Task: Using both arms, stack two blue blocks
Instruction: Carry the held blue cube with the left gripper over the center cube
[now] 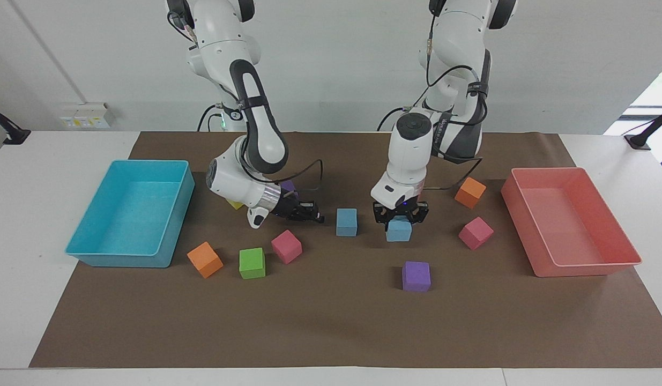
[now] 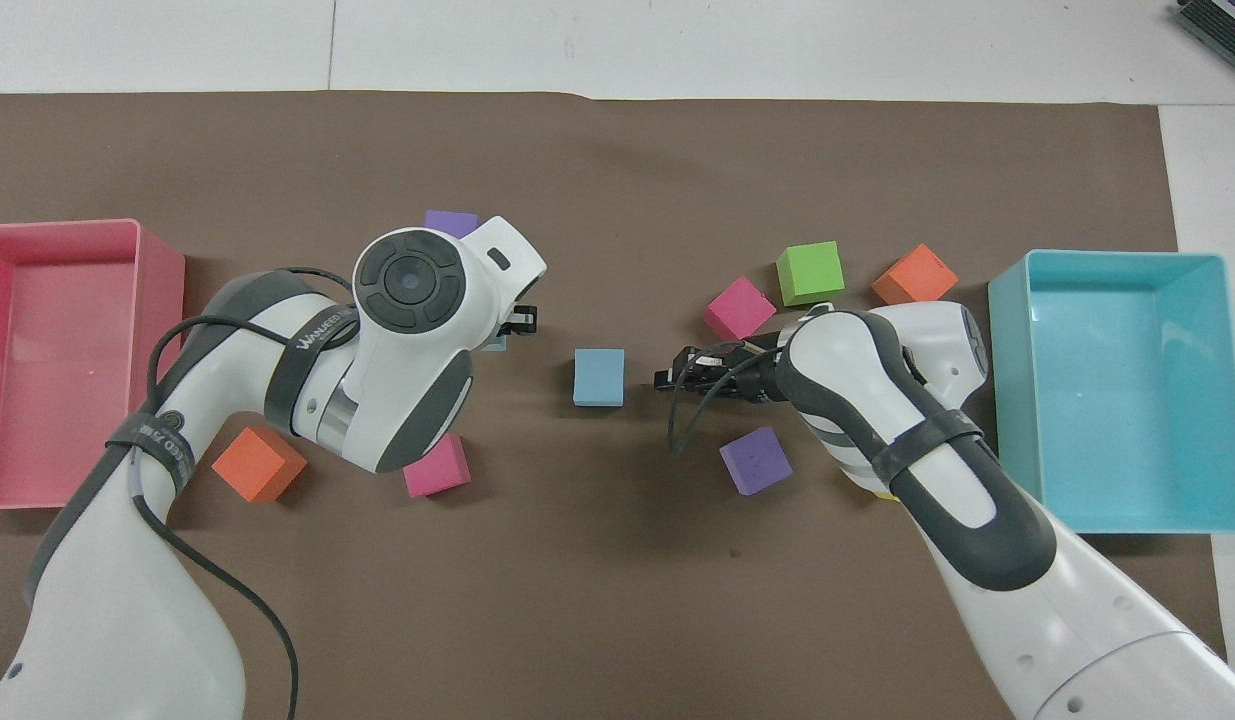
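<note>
Carrying one blue block to the other

My left end effector (image 1: 400,214) grips a blue block (image 1: 399,231); the right end effector (image 1: 315,217), closed empty, waits. A crooked drop could tip it off the resting blue block (image 1: 346,222) mid-worktop.

Table (image 1: 20,214) bears brown mat (image 1: 331,332) (cubes, trays).

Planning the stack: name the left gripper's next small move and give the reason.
Probably carry on toward the right arm's end until over the resting blue block, then lower. The left gripper is shut on the other blue block, lifted beside it, not yet above.
</note>
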Controlling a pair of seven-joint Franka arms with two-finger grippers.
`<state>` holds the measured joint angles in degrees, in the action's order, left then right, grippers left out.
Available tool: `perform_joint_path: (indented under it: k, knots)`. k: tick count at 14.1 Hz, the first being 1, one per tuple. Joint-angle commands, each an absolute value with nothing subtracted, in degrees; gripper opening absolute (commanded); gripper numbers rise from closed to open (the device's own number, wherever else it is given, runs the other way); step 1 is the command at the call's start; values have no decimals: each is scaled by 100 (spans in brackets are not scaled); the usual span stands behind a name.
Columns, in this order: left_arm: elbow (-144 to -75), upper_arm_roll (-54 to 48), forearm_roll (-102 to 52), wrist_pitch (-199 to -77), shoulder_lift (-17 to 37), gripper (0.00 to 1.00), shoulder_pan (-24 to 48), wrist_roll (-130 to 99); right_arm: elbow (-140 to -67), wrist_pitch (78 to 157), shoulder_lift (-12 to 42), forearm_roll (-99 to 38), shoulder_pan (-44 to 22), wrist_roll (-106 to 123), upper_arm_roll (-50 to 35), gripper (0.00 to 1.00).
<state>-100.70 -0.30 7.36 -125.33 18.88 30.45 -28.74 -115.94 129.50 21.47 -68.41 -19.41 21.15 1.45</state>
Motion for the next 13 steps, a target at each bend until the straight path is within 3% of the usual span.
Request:
perform_joint_path:
  k: [1,5,13]
  knots:
    - [-9572,62,800,-12235,2144,0,3365,-3067,-11628,13061,2136,-7031,-1942,2312,114,0]
    - [-8958,62,501,-11822,2469,0,3647,-3348,-11628,13069,2136,-7031,-1942,2312,114,0]
    - [-8947,44,184,-11927,2646,0,3955,-3480,-11628,13061,2136,-7031,-1942,2312,114,0]
